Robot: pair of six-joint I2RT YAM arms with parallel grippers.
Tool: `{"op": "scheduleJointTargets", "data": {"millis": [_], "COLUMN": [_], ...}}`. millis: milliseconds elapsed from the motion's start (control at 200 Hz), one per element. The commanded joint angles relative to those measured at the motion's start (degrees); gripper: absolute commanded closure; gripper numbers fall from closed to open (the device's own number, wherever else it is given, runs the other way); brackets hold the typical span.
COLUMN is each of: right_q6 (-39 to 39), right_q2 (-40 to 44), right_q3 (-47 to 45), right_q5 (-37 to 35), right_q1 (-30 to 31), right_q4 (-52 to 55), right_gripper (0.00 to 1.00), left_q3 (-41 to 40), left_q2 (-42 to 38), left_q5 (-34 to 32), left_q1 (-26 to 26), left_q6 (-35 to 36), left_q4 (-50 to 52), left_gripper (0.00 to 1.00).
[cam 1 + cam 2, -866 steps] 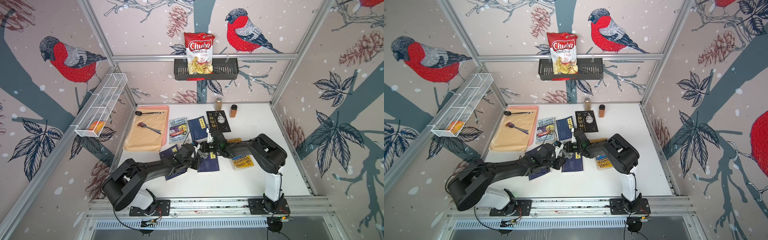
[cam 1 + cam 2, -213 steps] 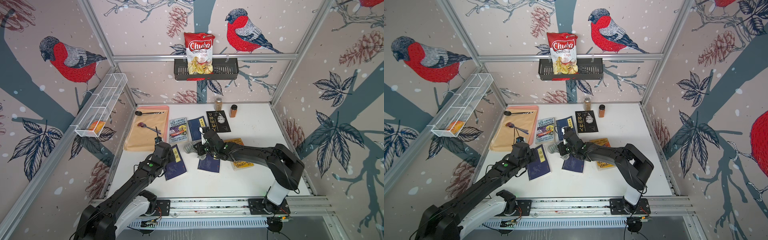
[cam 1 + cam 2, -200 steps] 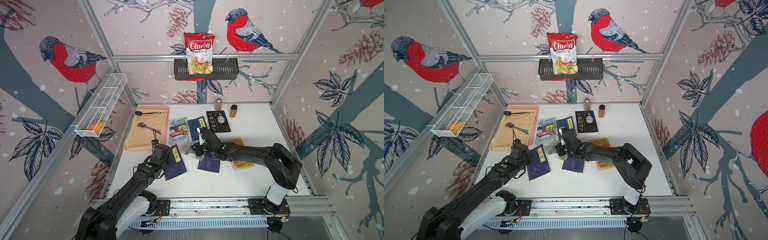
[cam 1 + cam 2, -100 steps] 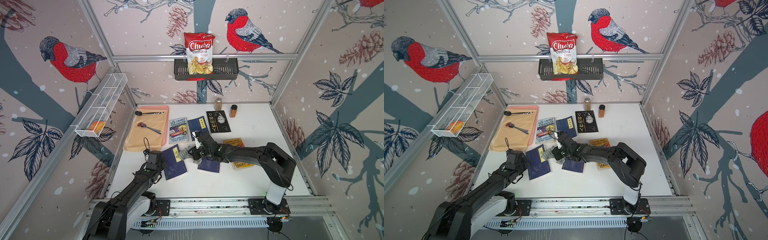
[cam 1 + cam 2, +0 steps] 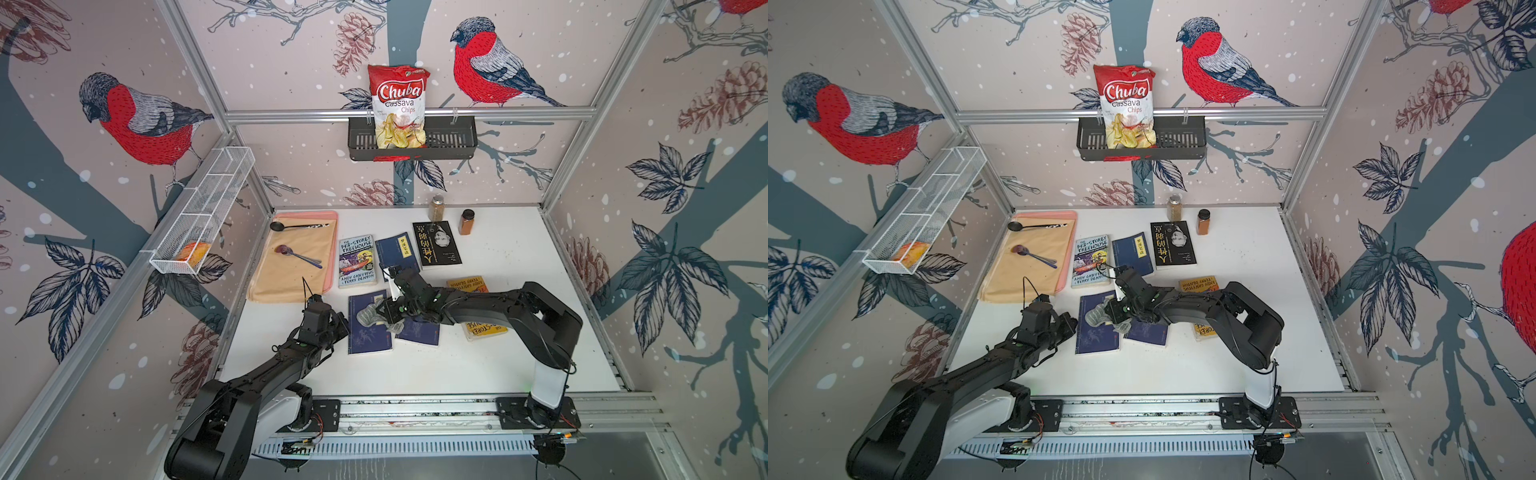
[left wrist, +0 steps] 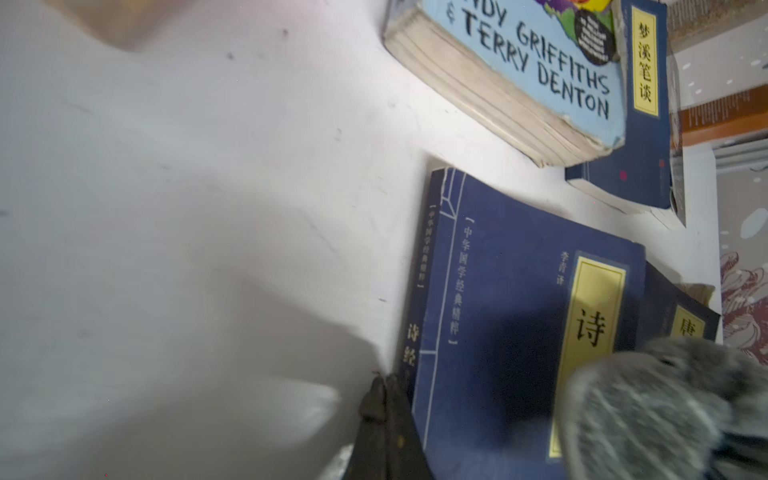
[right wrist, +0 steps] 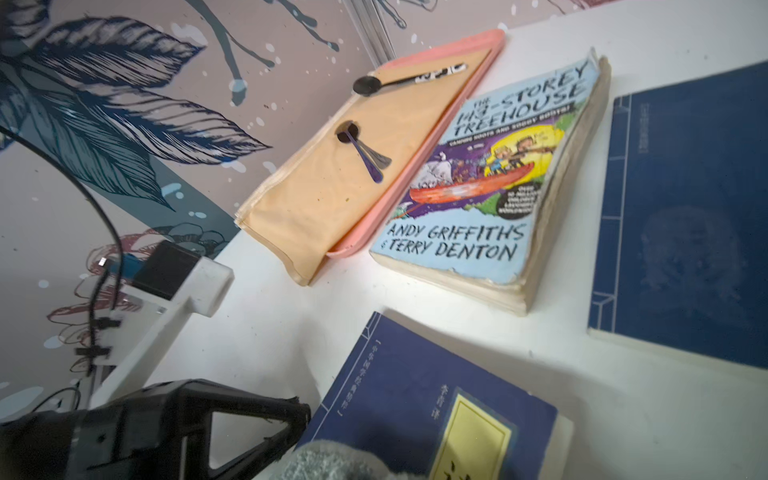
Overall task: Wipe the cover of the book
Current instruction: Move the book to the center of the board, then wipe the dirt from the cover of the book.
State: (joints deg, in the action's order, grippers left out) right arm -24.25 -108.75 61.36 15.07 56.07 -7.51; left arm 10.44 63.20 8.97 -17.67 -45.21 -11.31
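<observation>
In both top views my right gripper (image 5: 380,312), clamped on the grey cloth (image 5: 368,316), has slid onto the twelve o'clock end of the navy book (image 5: 370,338), which lies at eight o'clock of the table's centre, while my left gripper (image 5: 341,326), shut and empty, has retreated to its nine o'clock edge; each wrist view shows cloth on cover, so I judge wiping underway.

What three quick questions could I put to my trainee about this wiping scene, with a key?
1. True or false: the right tool holds the grey cloth on the dark blue book that lies nearest the left tool.
2. What lies on the tan mat? A) spoons B) spice jars C) a chip bag
3. Is the left tool open or shut, and does it hold anything?
Key: 1 true; 2 A; 3 shut, holding nothing.
</observation>
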Motion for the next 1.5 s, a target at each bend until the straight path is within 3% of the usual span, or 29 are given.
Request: {"op": "scheduleJointTargets", "data": {"millis": [0, 240, 530, 680, 1051, 1326, 1496], "right_q6": [-2.0, -3.2, -2.3, -1.7, -1.1, -1.0, -0.9], "right_q2": [-1.7, -2.7, -2.7, -2.3, 0.1, 1.1, 1.7], "right_q3": [0.0, -4.3, -5.1, -4.8, -6.6, -8.5, -9.4], "right_q5": [1.7, 1.9, 0.7, 0.1, -1.7, -2.7, -2.9], "right_q1": [-0.6, -5.3, -9.1, -8.9, -8.8, -8.2, -8.1], "right_q4": [0.7, 0.6, 2.2, 3.8, 4.8, 3.1, 1.4], "right_gripper": [0.94, 0.94, 0.94, 0.94, 0.94, 0.94, 0.94], "left_q3": [0.4, 0.4, 3.2, 4.1, 17.3, 24.4, 25.7], "left_q2": [2.6, 10.0, 19.2, 19.5, 13.0, 20.6, 23.8], "left_q5": [1.4, 2.2, 0.6, -2.7, -17.7, -12.4, -9.7], "left_q1": [-2.3, -6.8, -16.4, -16.5, -16.1, -15.5, -15.6], "left_q6": [-1.3, -2.5, -5.8, -4.5, 4.8, 10.9, 11.0], "left_q4": [3.8, -3.1, -9.4, -7.2, 15.9, 11.7, 8.5], "left_gripper": [1.00, 1.00, 1.00, 1.00, 1.00, 1.00, 1.00]}}
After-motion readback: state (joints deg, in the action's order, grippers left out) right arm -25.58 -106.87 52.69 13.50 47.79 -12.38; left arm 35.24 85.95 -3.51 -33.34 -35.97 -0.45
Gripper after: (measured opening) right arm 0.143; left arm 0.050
